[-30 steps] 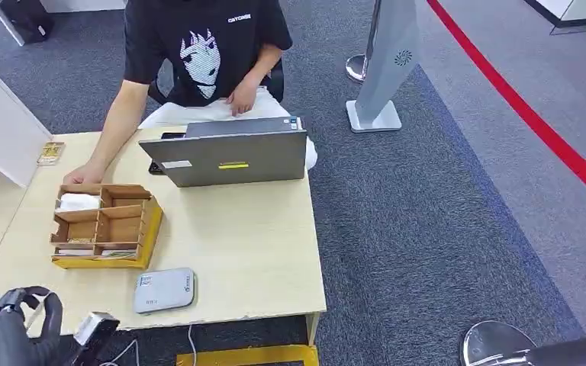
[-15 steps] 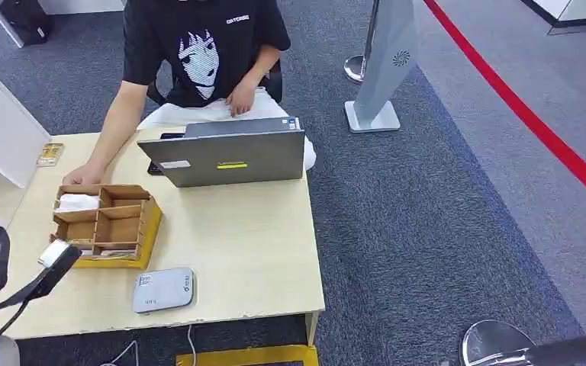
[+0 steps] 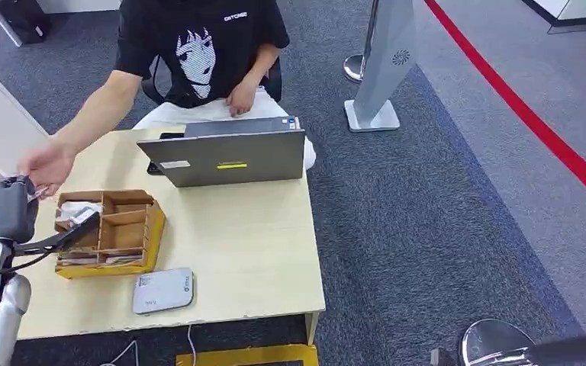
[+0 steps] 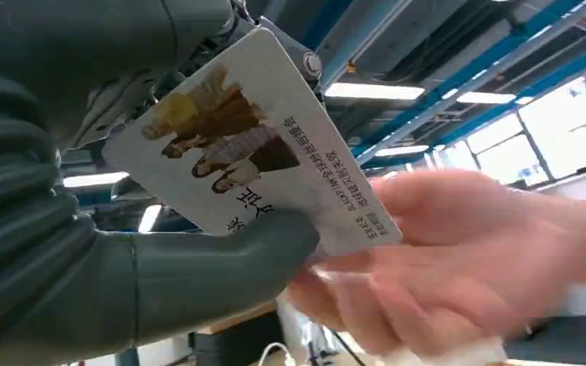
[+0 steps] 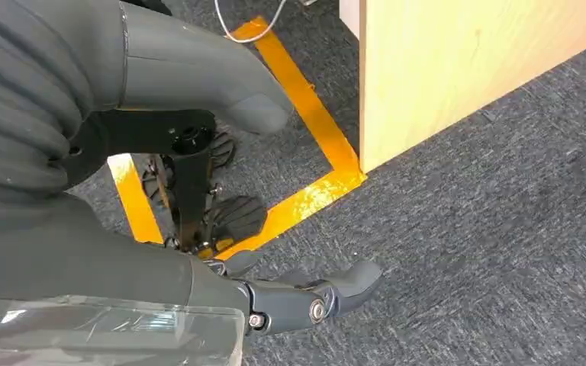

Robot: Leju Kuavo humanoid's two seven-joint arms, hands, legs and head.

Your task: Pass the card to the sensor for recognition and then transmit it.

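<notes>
Left hand (image 4: 122,252) raised higher with card (image 4: 252,152), person's hand (image 3: 46,166) now reaching in

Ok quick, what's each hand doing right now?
Left hand: holds the card, with a person's hand reaching for it.
Right hand: open, holding nothing.

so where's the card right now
In the left wrist view the card is held in the left hand, with a person's hand reaching up to it.
</notes>
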